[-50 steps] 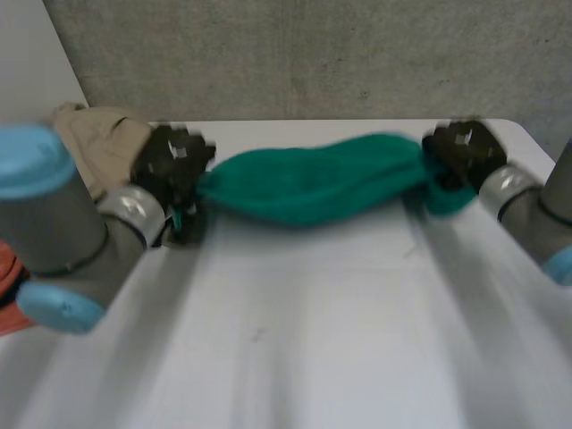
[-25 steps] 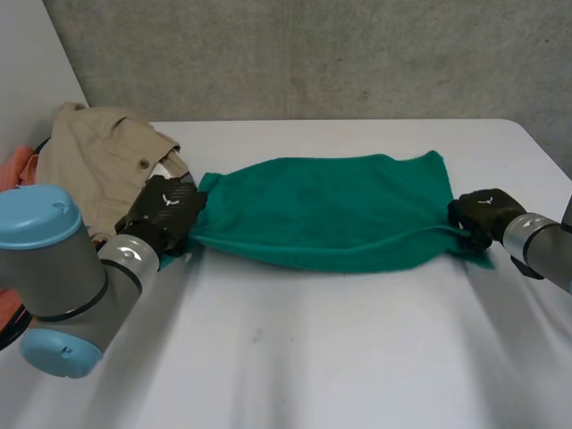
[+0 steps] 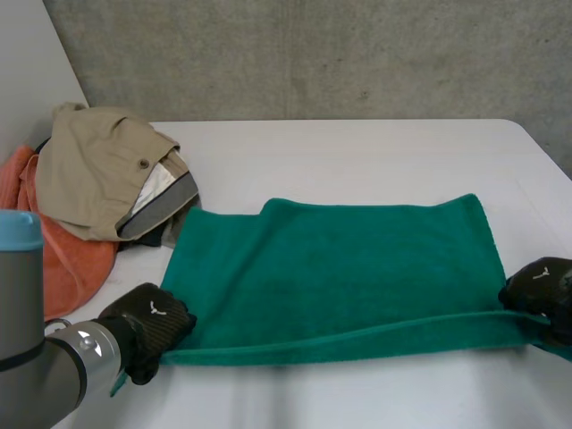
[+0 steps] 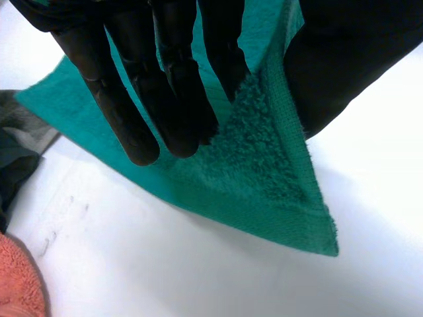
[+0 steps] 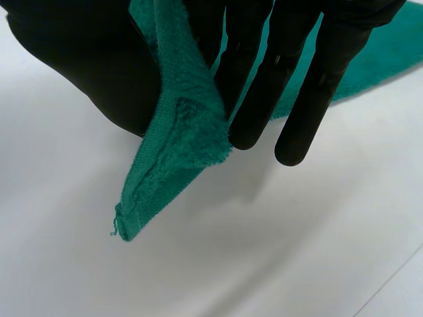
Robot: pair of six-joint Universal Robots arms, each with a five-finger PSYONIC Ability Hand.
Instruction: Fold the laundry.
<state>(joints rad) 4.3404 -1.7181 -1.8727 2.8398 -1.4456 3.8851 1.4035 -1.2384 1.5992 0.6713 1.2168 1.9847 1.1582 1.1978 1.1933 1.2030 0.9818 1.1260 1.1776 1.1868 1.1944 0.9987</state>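
Observation:
A green towel (image 3: 331, 268) lies spread flat across the white table (image 3: 357, 152). My left hand (image 3: 147, 326) pinches the towel's near left corner (image 4: 277, 172) between its fingers (image 4: 172, 99) and thumb. At the towel's near right corner (image 5: 178, 152), my right hand (image 3: 541, 290) holds the cloth the same way, fingers (image 5: 291, 79) against thumb. Both corners hang out past the fingertips just above the table. The near edge of the towel runs taut between the two hands.
A pile of laundry sits at the table's far left: beige trousers (image 3: 98, 165) on top of an orange cloth (image 3: 54, 259), with grey cloth (image 3: 165, 214) beside them, close to the towel's far left corner. A concrete wall stands behind the table.
Both hands have pulled the towel towards the near edge of the table and lowered it. The towel went from a bunched roll held up in the air to lying spread flat.

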